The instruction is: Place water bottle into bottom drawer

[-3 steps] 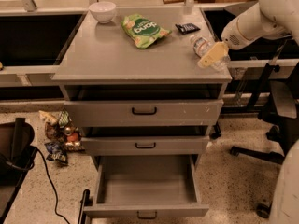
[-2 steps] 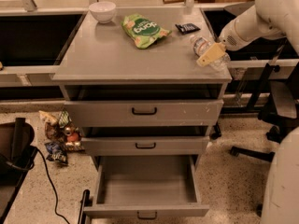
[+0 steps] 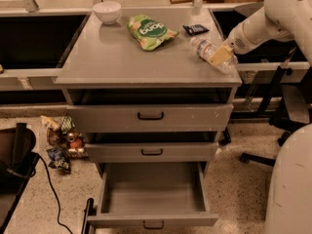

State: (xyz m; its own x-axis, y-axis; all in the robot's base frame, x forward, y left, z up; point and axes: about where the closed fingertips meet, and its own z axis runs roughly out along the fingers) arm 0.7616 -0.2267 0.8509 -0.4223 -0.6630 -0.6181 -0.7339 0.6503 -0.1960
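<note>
One water bottle (image 3: pixel 206 49) lies on its side near the front-right corner of the tabletop (image 3: pixel 122 57). Its long axis runs diagonally, cap toward the back-left, base toward the right edge. Gripper (image 3: pixel 224 56) sits over its lower half; whether it has closed on the bottle cannot be told. Risks: the round ribbed body may roll off the right edge if nudged or pinched off-centre; a loose hold could drop it short of the open bottom drawer (image 3: pixel 151 220).
</note>
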